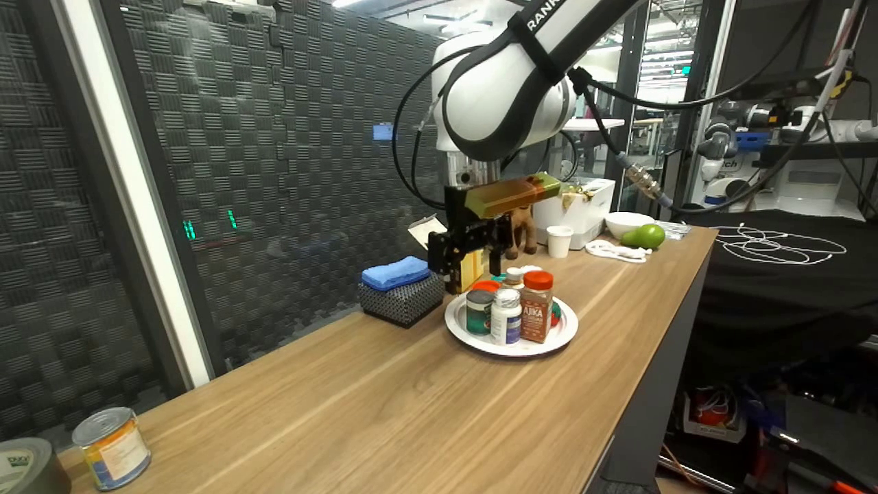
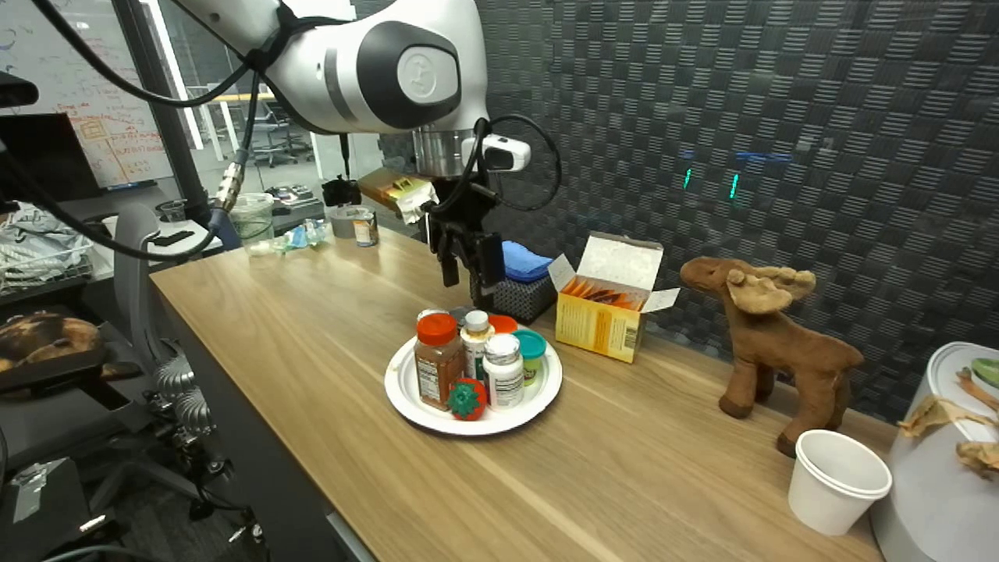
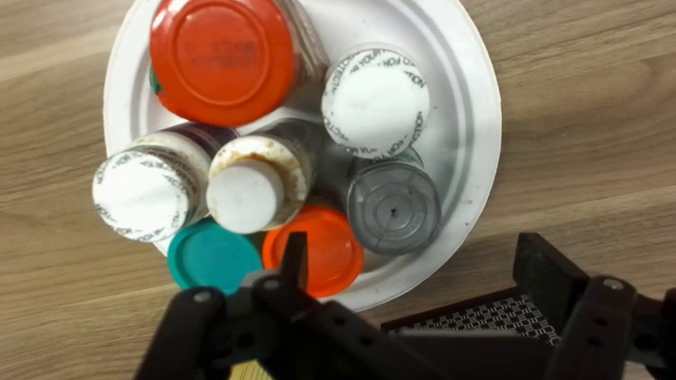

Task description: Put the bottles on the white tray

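The white tray [image 3: 478,158] rests on the wooden table, bearing several bottles. Among them are a brown bottle with a red cap [image 1: 537,309], a white bottle [image 1: 506,319] in front and another white bottle [image 2: 504,378]. A bottle with a small white cap [image 3: 245,196] stands in the middle. Grouped with these are a grey-lidded jar [image 3: 393,208], an orange-lidded jar [image 3: 330,256] and a teal-lidded jar [image 2: 531,347]. My gripper [image 1: 475,273] hangs over the tray's wall-side edge, jaws wide apart and nothing between them. In the wrist view one finger overlaps the orange lid; contact cannot be told.
A red strawberry-like item [image 2: 468,400] shares the tray. Beside the tray stand a black patterned box [image 1: 403,302] topped by a blue cloth [image 1: 396,273] and an open yellow box [image 2: 599,328]. Further along are a plush moose [image 2: 780,336] and white cups [image 2: 835,488]. A can [image 1: 115,453] sits far off.
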Robot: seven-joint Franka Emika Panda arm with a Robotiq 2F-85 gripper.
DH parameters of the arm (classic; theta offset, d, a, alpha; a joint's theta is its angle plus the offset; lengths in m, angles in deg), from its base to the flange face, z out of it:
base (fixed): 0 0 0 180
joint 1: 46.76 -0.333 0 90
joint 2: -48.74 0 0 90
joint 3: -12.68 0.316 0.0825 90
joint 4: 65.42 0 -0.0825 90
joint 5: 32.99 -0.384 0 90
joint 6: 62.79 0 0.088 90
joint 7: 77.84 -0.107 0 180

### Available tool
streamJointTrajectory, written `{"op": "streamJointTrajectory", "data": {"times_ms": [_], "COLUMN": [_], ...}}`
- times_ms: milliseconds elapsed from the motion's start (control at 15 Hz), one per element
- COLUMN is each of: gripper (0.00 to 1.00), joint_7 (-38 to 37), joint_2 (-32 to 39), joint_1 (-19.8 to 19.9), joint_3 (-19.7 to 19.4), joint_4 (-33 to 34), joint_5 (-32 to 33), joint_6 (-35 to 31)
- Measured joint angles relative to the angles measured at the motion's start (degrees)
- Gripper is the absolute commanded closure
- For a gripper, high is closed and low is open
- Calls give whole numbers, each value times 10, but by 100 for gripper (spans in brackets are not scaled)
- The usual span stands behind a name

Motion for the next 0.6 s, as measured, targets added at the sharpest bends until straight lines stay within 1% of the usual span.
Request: {"op": "streamJointTrajectory", "data": {"times_ms": [133,200,600], "gripper": [0,0,0], "joint_7": [8,17,116], "joint_2": [-13,-24,-122], "joint_1": [5,8,36], "joint_3": [0,0,1], "joint_4": [1,2,8], "joint_5": [-9,-15,-27], "joint_6": [7,23,200]}}
